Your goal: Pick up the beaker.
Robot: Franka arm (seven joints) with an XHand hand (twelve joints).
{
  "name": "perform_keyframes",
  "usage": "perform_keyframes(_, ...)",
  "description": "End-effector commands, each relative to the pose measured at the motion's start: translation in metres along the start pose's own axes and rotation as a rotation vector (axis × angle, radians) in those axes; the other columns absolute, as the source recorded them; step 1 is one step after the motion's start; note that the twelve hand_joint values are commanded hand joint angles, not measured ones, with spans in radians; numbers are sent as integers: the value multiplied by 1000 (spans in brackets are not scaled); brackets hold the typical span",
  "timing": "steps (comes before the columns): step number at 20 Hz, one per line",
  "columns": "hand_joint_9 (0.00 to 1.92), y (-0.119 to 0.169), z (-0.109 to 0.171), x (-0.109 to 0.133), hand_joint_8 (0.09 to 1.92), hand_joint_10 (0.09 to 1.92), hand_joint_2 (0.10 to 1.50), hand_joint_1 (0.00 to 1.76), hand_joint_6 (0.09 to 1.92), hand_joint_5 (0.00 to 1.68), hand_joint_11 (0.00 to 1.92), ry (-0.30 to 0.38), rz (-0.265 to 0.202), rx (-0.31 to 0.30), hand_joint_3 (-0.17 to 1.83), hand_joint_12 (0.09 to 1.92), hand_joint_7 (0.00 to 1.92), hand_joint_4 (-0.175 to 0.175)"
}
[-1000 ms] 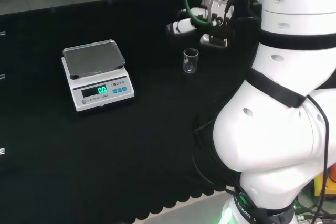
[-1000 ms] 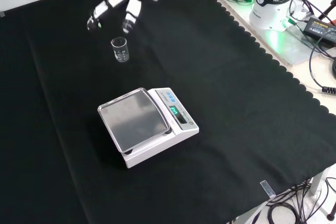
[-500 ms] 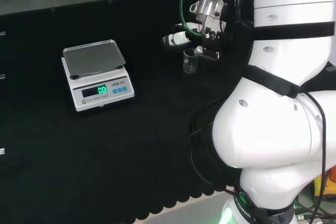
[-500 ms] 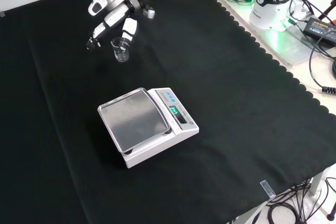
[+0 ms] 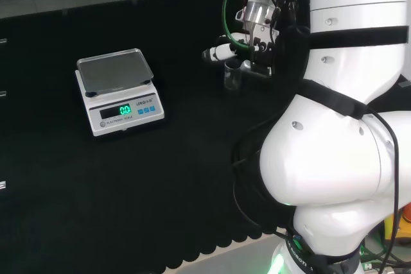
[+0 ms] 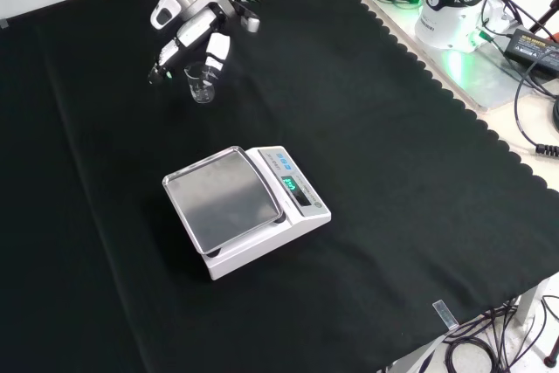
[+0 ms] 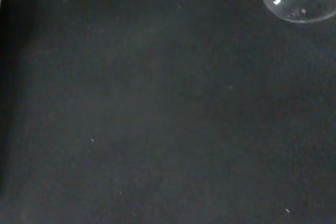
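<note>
My hand (image 6: pixel 194 31) is spread around the top of the beaker (image 6: pixel 201 85), fingers on each side; I cannot tell if they touch it. The beaker stands upright on the black cloth (image 6: pixel 367 128), well apart from the scale (image 6: pixel 244 207).

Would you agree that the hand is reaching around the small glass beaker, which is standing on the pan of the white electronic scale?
Not quite. The hand is at the small glass beaker, but the front view shows the beaker standing on the black cloth, well apart from the white electronic scale, whose pan holds nothing.
</note>
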State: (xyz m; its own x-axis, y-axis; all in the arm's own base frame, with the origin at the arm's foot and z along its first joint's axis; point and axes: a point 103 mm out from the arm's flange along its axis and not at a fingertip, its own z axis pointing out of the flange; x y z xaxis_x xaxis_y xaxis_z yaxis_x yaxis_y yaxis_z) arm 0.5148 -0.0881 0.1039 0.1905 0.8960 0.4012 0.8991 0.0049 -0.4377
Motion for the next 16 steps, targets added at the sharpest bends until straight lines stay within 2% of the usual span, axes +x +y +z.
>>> perform_keyframes(1, 0, -7, 1, -8, 336, 272, 998, 363, 87, 4, 0, -31, 41, 4, -90, 1185, 0, -9)
perform_keyframes(6, 0, -17, -1, -7, 381, 338, 964, 436, 87, 15, 0, -129, 84, -11, -104, 1195, 0, -12)
perform_keyframes(12, 22, -20, 1, -5, 690, 737, 932, 526, 87, 127, 35, -205, 137, -55, -126, 1432, 47, -29)
perform_keyframes(16, 116, -18, 3, -6, 775, 845, 930, 570, 87, 193, 198, -221, 164, -62, -142, 1435, 121, -42)
